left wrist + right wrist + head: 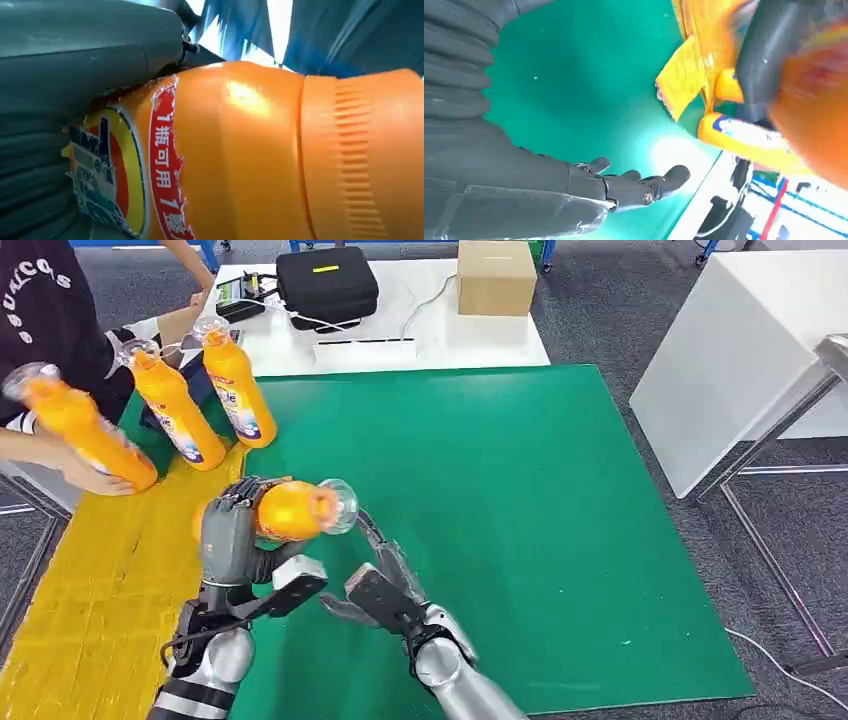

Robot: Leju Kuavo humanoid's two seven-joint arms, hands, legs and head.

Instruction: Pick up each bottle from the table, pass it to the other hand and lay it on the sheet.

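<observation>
While an orange bottle is gripped on its side above the green sheet by the left hand, the right hand is held just beside it, fingers spread, empty. Two bottles are stood at far left, where another is handled by a person.

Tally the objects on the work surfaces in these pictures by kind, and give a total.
Orange plastic bottles: 4 (robot-held, person-held, two standing)
Black zipped cases: 1
Brown cardboard boxes: 1
Total: 6
</observation>
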